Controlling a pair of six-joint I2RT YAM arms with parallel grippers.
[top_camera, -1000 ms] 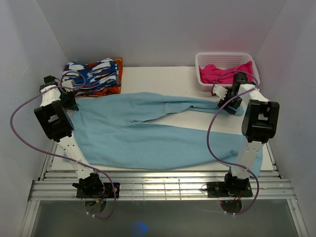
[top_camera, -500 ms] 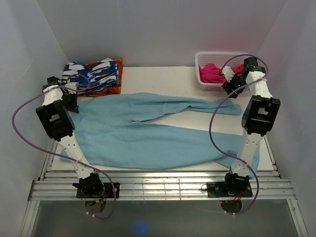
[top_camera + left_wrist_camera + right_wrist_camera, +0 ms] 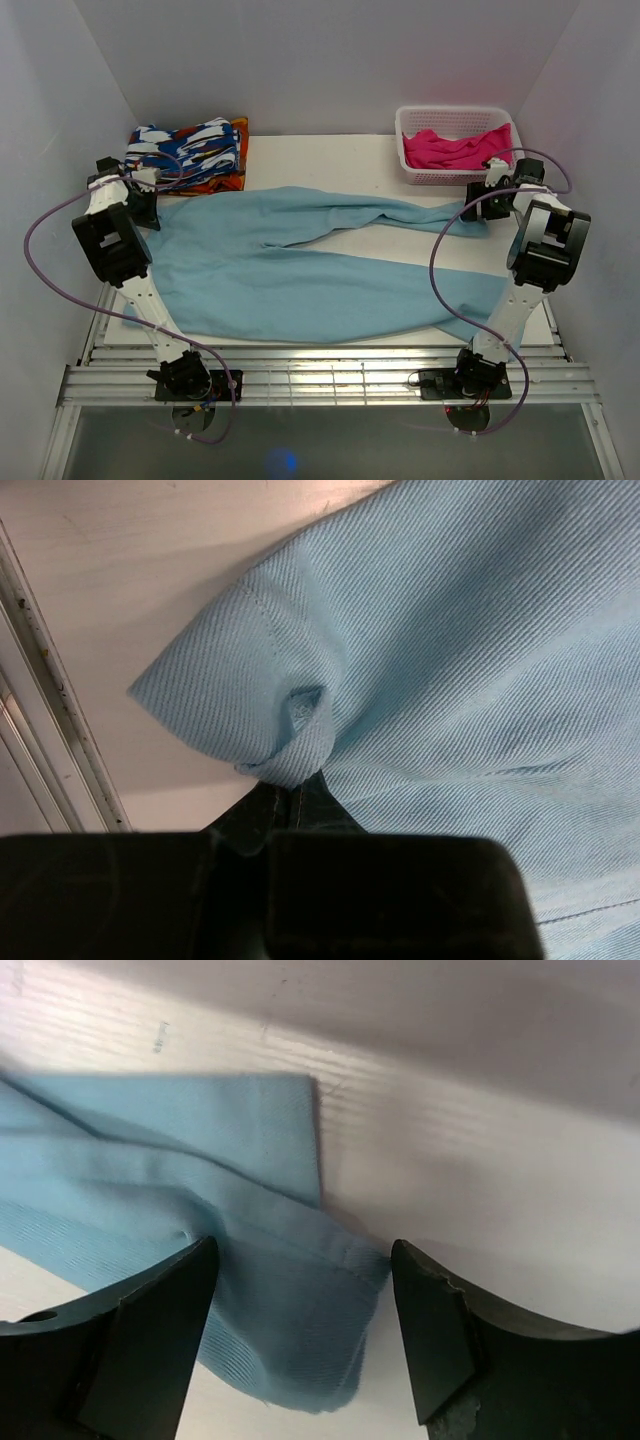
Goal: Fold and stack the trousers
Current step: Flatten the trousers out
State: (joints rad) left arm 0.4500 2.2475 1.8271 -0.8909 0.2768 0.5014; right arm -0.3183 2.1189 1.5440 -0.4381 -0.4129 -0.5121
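Lying spread across the white surface (image 3: pixel 320 160), the light-blue trousers (image 3: pixel 300 270) have their waist at 9 o'clock and both legs running out toward 3 o'clock, the farther leg narrowing to a cuff at about 2 o'clock and the nearer leg ending by the right arm at about 4 o'clock. The left end effector (image 3: pixel 143 205) sits at the far corner of the waist, at about 10 o'clock, its jaws pressed together on a small pinched fold of the trousers (image 3: pixel 450 680); in the left wrist view that fold bunches up right at the left end effector (image 3: pixel 295 795). The right end effector (image 3: pixel 478 208) is at the cuff of the farther leg with its jaws wide apart, holding nothing; in the right wrist view the cuff of the trousers (image 3: pixel 200 1160) lies flat under the gap of the right end effector (image 3: pixel 302 1255). A white basket (image 3: pixel 440 177) with a pink garment (image 3: pixel 455 150) stands at 1 o'clock, just beyond that cuff, and a folded patterned cloth (image 3: pixel 190 150) lies at 11 o'clock
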